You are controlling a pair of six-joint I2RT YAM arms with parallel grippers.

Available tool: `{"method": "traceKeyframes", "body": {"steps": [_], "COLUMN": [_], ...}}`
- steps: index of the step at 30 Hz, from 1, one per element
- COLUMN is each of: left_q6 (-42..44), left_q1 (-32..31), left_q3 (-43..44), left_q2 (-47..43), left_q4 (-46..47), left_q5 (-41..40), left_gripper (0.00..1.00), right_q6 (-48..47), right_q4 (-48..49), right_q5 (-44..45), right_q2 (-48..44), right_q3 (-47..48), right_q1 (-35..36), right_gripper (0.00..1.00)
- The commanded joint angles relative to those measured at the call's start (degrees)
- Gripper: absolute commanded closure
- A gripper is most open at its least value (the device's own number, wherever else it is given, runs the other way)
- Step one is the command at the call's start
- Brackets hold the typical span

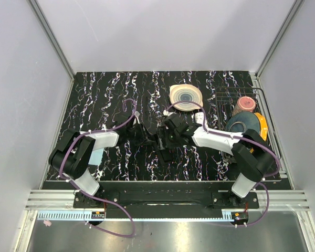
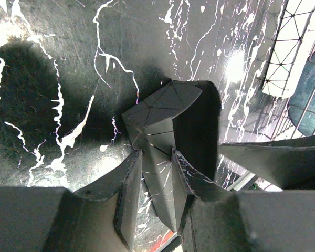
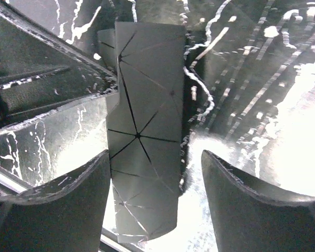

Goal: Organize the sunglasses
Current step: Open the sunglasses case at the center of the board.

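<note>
1. Work surface. In the top view, both arms reach in over the black marbled table point(image 1: 105, 100) and meet near its centre.

2. Left gripper point(image 2: 156, 157). In the left wrist view, its jaws are drawn in to a narrow gap. Both fingers point(image 2: 128, 184) press on the sides of the faceted case point(image 2: 163, 110). Treat this tool as closed on the case. The case is dark, with thin lines that cut its panels into triangles. Its folded end points away from the camera, toward 12 o'clock in that view.

3. Right gripper point(image 3: 156, 157). In the right wrist view, its jaws stand wide apart and hold nothing. The near end of the case sits in the gap. It is just beside the finger at 8 o'clock and well apart from the finger at 4 o'clock. The left tool's fingers show at 10 o'clock, at the far end of the case.

4. The sunglasses. No view shows them, so you cannot tell where they are.

5. Other items, top view, read from the table centre. A striped plate point(image 1: 186, 97) lies at 1 o'clock. A wire rack point(image 1: 226, 94) stands at 3 o'clock and holds a pink cup point(image 1: 245, 103), a blue plate point(image 1: 241, 125) and an orange plate point(image 1: 261, 125).
</note>
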Motion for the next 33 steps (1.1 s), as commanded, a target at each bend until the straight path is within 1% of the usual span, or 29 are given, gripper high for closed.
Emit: {"method": "traceKeyframes", "body": {"steps": [1, 5, 8, 9, 11, 12, 13, 15, 16, 18, 19, 22, 25, 26, 27, 28, 29, 30, 32, 33], "left_q6": [4.54, 4.80, 5.15, 5.24, 5.59, 5.68, 5.86, 6.64, 6.82, 7.96, 8.23, 9.28, 9.64, 9.90, 10.34, 10.43, 10.52, 10.78, 10.78, 10.52], "left_q1": [0.07, 0.07, 0.07, 0.07, 0.07, 0.07, 0.07, -0.01, 0.07, -0.02, 0.07, -0.02, -0.02, -0.02, -0.02, 0.16, 0.16, 0.25, 0.68, 1.12], "left_q3": [-0.63, 0.07, 0.77, 0.86, 1.56, 1.74, 2.00, 2.62, 2.88, 3.93, 4.29, 5.96, 7.19, 7.45, 7.72, 8.24, 8.42, 8.68, 9.30, 9.47], "left_q2": [3.65, 3.91, 3.91, 3.91, 3.74, 3.48, 3.47, 2.69, 2.42, 1.55, 1.28, 0.75, 0.05, -0.13, -0.91, -1.36, -1.79, -3.02, -5.30, -6.19], "left_q4": [-10.38, -10.73, -11.61, -11.78, -12.05, -12.40, -12.49, -12.58, -12.75, -12.93, -13.02, -13.72, -14.60, -14.95, -16.26, -16.88, -17.58, -19.07, -20.39, -21.88], "left_q5": [-9.32, -9.23, -9.49, -9.49, -9.41, -9.40, -9.40, -8.88, -8.96, -8.88, -8.79, -8.35, -8.35, -8.96, -9.40, -9.84, -10.80, -11.42, -13.00, -13.53], "left_gripper": [0.68, 0.68, 0.68, 0.68, 0.68, 0.68, 0.68, 0.67, 0.66, 0.63, 0.60, 0.55, 0.48, 0.44, 0.42, 0.39, 0.36, 0.32, 0.29, 0.28], "right_q6": [-1.41, -2.03, -1.77, -1.51, -1.24, -1.15, -1.06, -1.07, -1.06, -1.33, -1.41, -2.12, -2.38, -2.47, -2.47, -2.47, -2.38, -1.95, 0.41, 1.91], "right_q4": [-3.12, -4.88, -5.76, -5.93, -6.11, -6.20, -6.29, -6.20, -6.29, -6.20, -6.11, -5.24, -4.79, -4.79, -4.62, -4.53, -4.62, -4.62, -4.71, -4.62], "right_q5": [4.53, 5.58, 6.54, 6.81, 7.16, 7.51, 7.60, 7.52, 7.25, 6.38, 5.94, 3.04, 2.15, 0.50, 0.05, -0.56, -0.66, -0.57, 0.48, 1.27], "right_q2": [-5.38, -4.95, -5.29, -5.56, -5.82, -6.00, -6.17, -6.09, -5.91, -4.95, -4.51, -2.23, 0.06, 0.68, 0.86, 0.94, 1.03, 1.03, 0.25, -0.19], "right_q3": [-0.78, -0.51, -1.12, -1.65, -1.92, -2.00, -2.09, -1.31, -1.13, -0.16, 0.10, 0.89, 1.51, 1.77, 1.77, 1.95, 2.12, 2.13, 1.69, 1.34], "right_q1": [-2.04, -3.01, -3.45, -3.63, -4.16, -4.24, -4.33, -4.42, -4.42, -4.42, -4.51, -4.77, -4.95, -5.12, -5.38, -5.47, -5.47, -5.56, -5.65, -5.65], "right_gripper": [0.25, 0.26, 0.32, 0.37, 0.41, 0.46, 0.46, 0.54, 0.57, 0.59, 0.60, 0.60, 0.60, 0.61, 0.64, 0.70, 0.78, 0.83, 0.92, 1.00]}}
